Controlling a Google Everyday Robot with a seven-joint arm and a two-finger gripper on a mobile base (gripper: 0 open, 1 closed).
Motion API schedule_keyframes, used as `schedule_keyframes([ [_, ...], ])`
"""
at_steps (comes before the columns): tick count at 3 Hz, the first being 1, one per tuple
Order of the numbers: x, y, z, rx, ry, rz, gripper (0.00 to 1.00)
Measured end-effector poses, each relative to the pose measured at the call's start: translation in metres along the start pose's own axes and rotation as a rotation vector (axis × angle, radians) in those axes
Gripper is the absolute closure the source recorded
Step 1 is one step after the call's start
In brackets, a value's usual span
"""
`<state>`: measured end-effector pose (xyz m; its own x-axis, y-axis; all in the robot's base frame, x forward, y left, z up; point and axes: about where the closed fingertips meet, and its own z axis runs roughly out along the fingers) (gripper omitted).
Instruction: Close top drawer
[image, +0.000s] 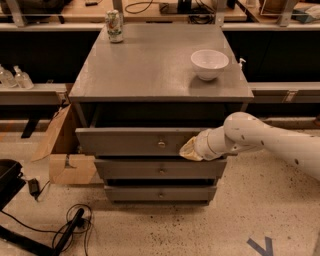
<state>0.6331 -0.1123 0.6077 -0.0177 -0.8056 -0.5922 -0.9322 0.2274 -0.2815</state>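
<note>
The top drawer (130, 141) is a wide grey front with a small metal knob (161, 144). It stands well pulled out from the grey cabinet (150, 70), with a dark gap above it. My gripper (189, 150) sits at the end of the white arm (260, 140) that comes in from the right. It rests against the right part of the top drawer's front, to the right of the knob.
A white bowl (209, 63) and a can (114, 26) stand on the cabinet top. Two lower drawers (160, 170) sit beneath. A cardboard box (62, 150) is left of the cabinet. Cables (70, 230) lie on the floor at lower left.
</note>
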Motion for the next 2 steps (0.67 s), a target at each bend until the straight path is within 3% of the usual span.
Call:
schedule_keyframes([
  [2,-0.015,-0.038,0.021,0.064,-0.039,0.029,1.0],
])
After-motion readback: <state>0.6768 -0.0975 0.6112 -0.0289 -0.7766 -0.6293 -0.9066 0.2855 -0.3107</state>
